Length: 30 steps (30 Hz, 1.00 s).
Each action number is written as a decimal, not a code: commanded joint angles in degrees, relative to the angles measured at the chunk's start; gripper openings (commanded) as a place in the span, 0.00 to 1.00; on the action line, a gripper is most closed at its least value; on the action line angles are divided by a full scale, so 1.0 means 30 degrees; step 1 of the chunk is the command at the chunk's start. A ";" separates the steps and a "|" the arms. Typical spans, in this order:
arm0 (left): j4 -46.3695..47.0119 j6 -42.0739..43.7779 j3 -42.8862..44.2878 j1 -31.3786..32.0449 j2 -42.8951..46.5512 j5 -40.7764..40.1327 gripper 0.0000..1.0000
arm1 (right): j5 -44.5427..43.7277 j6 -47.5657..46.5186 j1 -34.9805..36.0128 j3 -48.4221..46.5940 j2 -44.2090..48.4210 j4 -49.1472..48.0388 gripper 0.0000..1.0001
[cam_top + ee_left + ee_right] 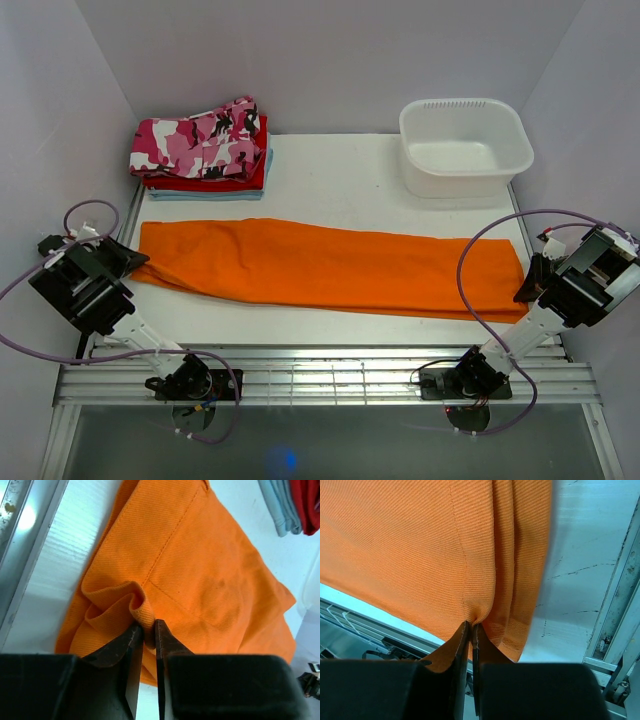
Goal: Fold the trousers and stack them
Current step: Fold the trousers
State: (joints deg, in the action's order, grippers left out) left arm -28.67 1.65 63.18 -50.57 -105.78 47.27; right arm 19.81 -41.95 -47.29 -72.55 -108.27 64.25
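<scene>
My left pincer [146,630] nips a raised fold at the 9 o'clock end of the orange trousers [330,265], its tips only slightly apart around the cloth. My right pincer [471,627] is pressed tight on the cloth's edge at 3 o'clock. The trousers stretch in a long band across the white table [330,190].

No legible text or labels

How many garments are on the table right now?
4: orange trousers spread across the middle; camouflage garment, red garment and pale blue garment stacked far left. Others may be hidden between them.
</scene>
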 commanded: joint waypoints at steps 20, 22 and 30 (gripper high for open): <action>-0.0025 0.0914 -0.0228 -0.0664 0.0834 -0.2688 0.52 | -0.0482 -0.0605 -0.0790 -0.1509 -0.0385 -0.2227 0.08; -0.0112 0.1089 -0.0578 -0.0664 0.0952 -0.2863 0.52 | -0.0423 -0.0605 -0.0790 -0.1509 -0.0385 -0.2168 0.08; 0.0589 0.0594 -0.1430 -0.0664 0.1041 -0.5148 0.52 | -0.0364 -0.0664 -0.0819 -0.1655 -0.0180 -0.2022 0.08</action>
State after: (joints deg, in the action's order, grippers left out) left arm -27.94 4.23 60.31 -51.90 -103.59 37.23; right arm 19.84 -42.22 -47.29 -72.66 -108.27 64.47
